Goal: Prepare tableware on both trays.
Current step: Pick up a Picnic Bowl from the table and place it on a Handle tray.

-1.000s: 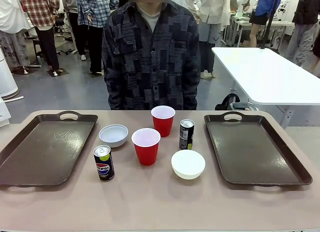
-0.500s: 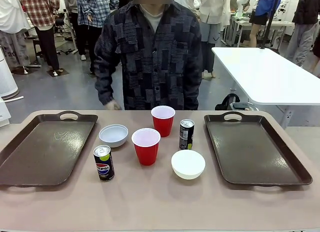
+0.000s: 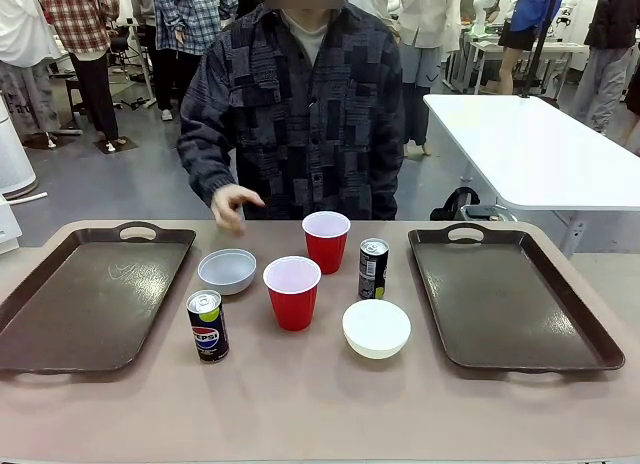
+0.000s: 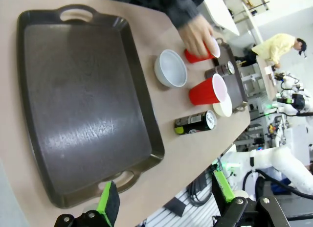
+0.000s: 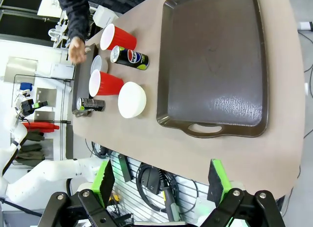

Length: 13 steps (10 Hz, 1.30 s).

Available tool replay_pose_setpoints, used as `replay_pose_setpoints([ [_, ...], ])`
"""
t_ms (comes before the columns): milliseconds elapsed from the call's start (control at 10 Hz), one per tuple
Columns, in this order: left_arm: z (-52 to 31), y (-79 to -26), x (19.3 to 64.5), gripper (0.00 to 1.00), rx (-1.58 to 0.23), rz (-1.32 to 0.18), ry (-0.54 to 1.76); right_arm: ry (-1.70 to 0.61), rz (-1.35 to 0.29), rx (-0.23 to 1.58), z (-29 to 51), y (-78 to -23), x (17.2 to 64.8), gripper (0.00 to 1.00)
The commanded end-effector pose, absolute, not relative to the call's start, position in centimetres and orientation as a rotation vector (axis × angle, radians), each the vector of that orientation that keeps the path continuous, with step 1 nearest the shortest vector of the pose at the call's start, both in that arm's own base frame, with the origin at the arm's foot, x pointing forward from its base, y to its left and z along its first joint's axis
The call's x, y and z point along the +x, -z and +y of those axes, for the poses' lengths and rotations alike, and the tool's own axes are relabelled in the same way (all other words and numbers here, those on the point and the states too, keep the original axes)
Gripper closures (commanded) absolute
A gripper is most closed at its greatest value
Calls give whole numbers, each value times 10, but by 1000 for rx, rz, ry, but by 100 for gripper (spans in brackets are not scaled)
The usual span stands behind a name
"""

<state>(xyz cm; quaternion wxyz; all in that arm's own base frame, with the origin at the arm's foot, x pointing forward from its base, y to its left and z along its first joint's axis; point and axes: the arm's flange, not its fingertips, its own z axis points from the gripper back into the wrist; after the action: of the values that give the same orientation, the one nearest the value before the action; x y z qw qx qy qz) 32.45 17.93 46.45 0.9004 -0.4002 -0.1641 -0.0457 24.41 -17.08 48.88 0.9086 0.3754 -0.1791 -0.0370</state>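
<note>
Between two dark brown trays, one at the left point(image 3: 90, 299) and one at the right point(image 3: 510, 299), stand the tableware pieces. A white bowl point(image 3: 227, 271) and the Pepsi can point(image 3: 207, 325) are nearest the left tray. Two red cups point(image 3: 326, 240) point(image 3: 292, 292) stand in the middle. The black-silver can point(image 3: 373, 269) and a second bowl point(image 3: 376, 328) are nearer the right tray. A person's hand point(image 3: 235, 204) hovers above the far edge by the first bowl. My left gripper point(image 4: 164, 200) hangs open off the left tray's point(image 4: 83, 100) near end. My right gripper point(image 5: 160, 183) hangs open off the right tray's point(image 5: 215, 65) near handle.
The person stands at the far side of the table, close to the far cup point(image 4: 200, 53), which the hand partly covers in the left wrist view. A white table point(image 3: 540, 149) stands behind at the right. Other people move about in the background.
The person's hand has risen from their side and reached out over the table's far edge, near the bowl and far cup. The tableware and trays have not moved.
</note>
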Motion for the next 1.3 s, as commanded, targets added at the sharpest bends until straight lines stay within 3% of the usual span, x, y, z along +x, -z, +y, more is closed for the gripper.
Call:
replay_pose_setpoints([
  [0,181,-466,324,0,-839,-344,74,80,-368,785,-171,-487,244,0],
  [400,181,-466,324,0,-839,-344,74,76,-370,775,-171,-489,244,0],
  [500,181,-466,324,0,-839,-344,74,29,-293,668,-149,-488,246,0],
  [900,181,-466,324,0,-839,-344,74,-70,-158,369,-4,-481,268,0],
  [1200,181,-466,324,0,-839,-344,74,-92,-139,150,110,-426,278,0],
])
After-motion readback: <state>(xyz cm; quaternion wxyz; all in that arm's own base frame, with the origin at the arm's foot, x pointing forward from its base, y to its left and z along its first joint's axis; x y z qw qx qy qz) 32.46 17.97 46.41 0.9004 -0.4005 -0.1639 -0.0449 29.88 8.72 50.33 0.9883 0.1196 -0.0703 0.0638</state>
